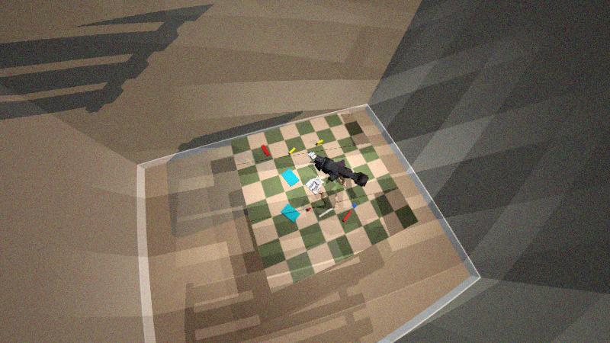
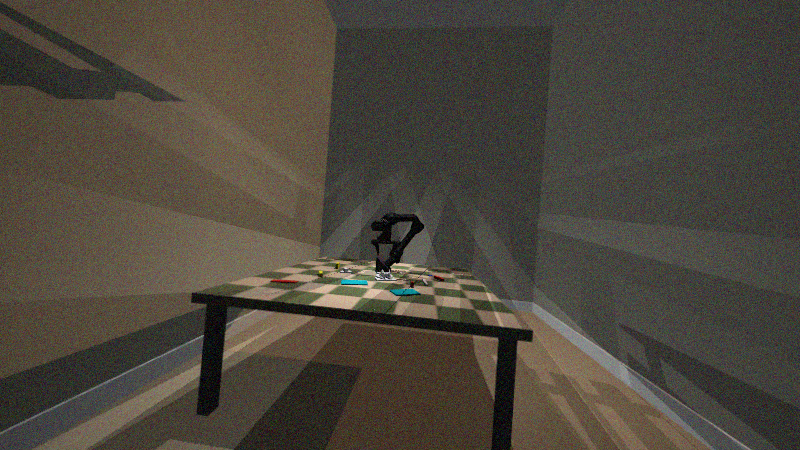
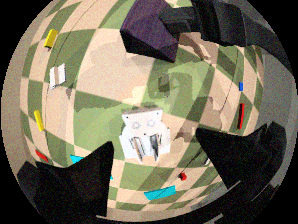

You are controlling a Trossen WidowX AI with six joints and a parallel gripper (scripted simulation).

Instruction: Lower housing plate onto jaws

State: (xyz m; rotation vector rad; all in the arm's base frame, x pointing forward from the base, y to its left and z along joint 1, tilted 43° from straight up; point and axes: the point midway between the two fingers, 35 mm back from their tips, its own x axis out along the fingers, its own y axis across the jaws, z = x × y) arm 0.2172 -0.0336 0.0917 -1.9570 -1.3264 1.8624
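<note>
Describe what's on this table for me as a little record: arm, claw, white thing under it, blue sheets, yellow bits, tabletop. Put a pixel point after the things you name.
arm: black [image 1: 336, 168] [image 2: 403, 217], raised over the table
claw: open, nothing between its fingers
white assembly: on the table below the claw, with two dark-and-white jaws; whether the plate is level, cannot tell
cyan sheets: two, lying flat [image 1: 290, 177] [image 2: 354, 282] and [image 1: 290, 213] [image 2: 405, 292]
yellow pieces: two [image 1: 292, 150] [image 3: 39, 121] and [image 1: 319, 142] [image 3: 51, 38]
tabletop: green and beige checks [image 2: 335, 302]
</note>
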